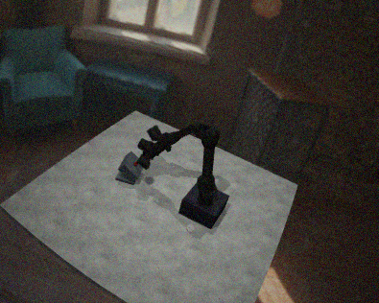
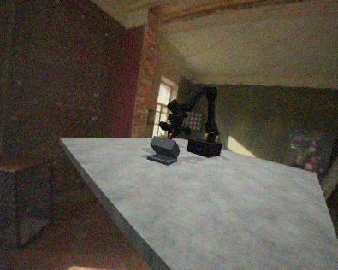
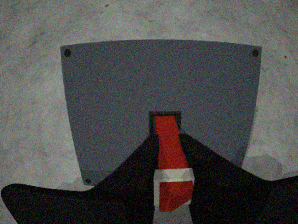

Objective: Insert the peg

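The red peg [image 3: 170, 156] [image 1: 135, 163] with a white band is held between my gripper's black fingers. Its far end sits in the dark square hole [image 3: 164, 117] in the face of the grey sloped panel [image 3: 107, 103] [image 1: 127, 169] [image 2: 163, 148]. In the top and exterior views my gripper [image 1: 142, 160] [image 2: 172, 130] is right at the panel's face, with the arm stretched out from its black base [image 1: 203, 205] [image 2: 204, 148]. The hole's depth is hidden by the peg.
The panel stands on a pale grey table top [image 1: 107, 225] [image 2: 228, 192]. A blue armchair and a window [image 1: 151, 19] lie beyond the table's far edge. A small pale gap in the arm's shadow lies by the base.
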Controlling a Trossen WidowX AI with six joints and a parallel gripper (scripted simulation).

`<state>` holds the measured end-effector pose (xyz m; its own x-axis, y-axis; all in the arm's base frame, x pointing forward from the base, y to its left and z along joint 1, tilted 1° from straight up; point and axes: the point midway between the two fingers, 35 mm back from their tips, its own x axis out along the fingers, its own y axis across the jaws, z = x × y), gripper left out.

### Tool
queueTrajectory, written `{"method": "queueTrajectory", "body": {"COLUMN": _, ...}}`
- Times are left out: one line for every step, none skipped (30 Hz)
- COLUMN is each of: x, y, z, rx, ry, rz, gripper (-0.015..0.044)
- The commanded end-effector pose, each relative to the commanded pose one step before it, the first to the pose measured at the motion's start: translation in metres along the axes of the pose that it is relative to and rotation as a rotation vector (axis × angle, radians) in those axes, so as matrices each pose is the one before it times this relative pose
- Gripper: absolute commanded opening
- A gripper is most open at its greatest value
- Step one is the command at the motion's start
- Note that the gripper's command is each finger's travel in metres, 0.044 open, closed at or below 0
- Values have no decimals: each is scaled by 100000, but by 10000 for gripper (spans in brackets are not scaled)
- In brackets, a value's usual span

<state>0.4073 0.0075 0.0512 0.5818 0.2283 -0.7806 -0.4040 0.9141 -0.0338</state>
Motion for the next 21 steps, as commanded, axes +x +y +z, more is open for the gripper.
{"method": "queueTrajectory", "body": {"x": 375, "y": -49, "z": -61, "rx": 412, "ry": 240, "rz": -228, "gripper": 0}}
{"method": "queueTrajectory", "body": {"x": 63, "y": 1, "z": 0, "rx": 0, "ry": -3, "rz": 0, "gripper": 0}}
{"method": "queueTrajectory", "body": {"x": 57, "y": 1, "z": 0, "rx": 0, "ry": -3, "rz": 0, "gripper": 0}}
{"method": "queueTrajectory", "body": {"x": 60, "y": 0, "z": -4, "rx": 0, "ry": -2, "rz": 0, "gripper": 0}}
{"method": "queueTrajectory", "body": {"x": 53, "y": 0, "z": -4, "rx": 0, "ry": -2, "rz": 0, "gripper": 0}}
{"method": "queueTrajectory", "body": {"x": 52, "y": 0, "z": -6, "rx": 0, "ry": -2, "rz": 0, "gripper": 0}}
{"method": "queueTrajectory", "body": {"x": 46, "y": 0, "z": -6, "rx": 0, "ry": -2, "rz": 0, "gripper": 0}}
{"method": "queueTrajectory", "body": {"x": 41, "y": 0, "z": -6, "rx": 0, "ry": -1, "rz": 0, "gripper": 0}}
{"method": "queueTrajectory", "body": {"x": 37, "y": 0, "z": -5, "rx": 0, "ry": -1, "rz": 0, "gripper": 0}}
{"method": "queueTrajectory", "body": {"x": 48, "y": 2, "z": -7, "rx": 0, "ry": -2, "rz": 0, "gripper": 0}}
{"method": "queueTrajectory", "body": {"x": 22, "y": 1, "z": -3, "rx": 0, "ry": -1, "rz": 0, "gripper": 0}}
{"method": "queueTrajectory", "body": {"x": 34, "y": -1, "z": -5, "rx": 0, "ry": -1, "rz": 0, "gripper": 0}}
{"method": "queueTrajectory", "body": {"x": 18, "y": 0, "z": -3, "rx": 0, "ry": -1, "rz": 0, "gripper": 0}}
{"method": "queueTrajectory", "body": {"x": 23, "y": -2, "z": -2, "rx": 0, "ry": -1, "rz": 0, "gripper": 0}}
{"method": "queueTrajectory", "body": {"x": 12, "y": -1, "z": -1, "rx": 0, "ry": 0, "rz": 0, "gripper": 0}}
{"method": "queueTrajectory", "body": {"x": 13, "y": -1, "z": 2, "rx": 0, "ry": -1, "rz": 0, "gripper": 0}}
{"method": "queueTrajectory", "body": {"x": -154, "y": 58, "z": 32, "rx": -375, "ry": -114, "rz": 293, "gripper": 0}}
{"method": "queueTrajectory", "body": {"x": 0, "y": 0, "z": 0, "rx": 0, "ry": 0, "rz": 0, "gripper": 0}}
{"method": "queueTrajectory", "body": {"x": 0, "y": 0, "z": 0, "rx": 0, "ry": 0, "rz": 0, "gripper": 0}}
{"method": "queueTrajectory", "body": {"x": 0, "y": 0, "z": 0, "rx": 0, "ry": 0, "rz": 0, "gripper": 0}}
{"method": "queueTrajectory", "body": {"x": 0, "y": 0, "z": 0, "rx": 0, "ry": 0, "rz": 0, "gripper": 0}}
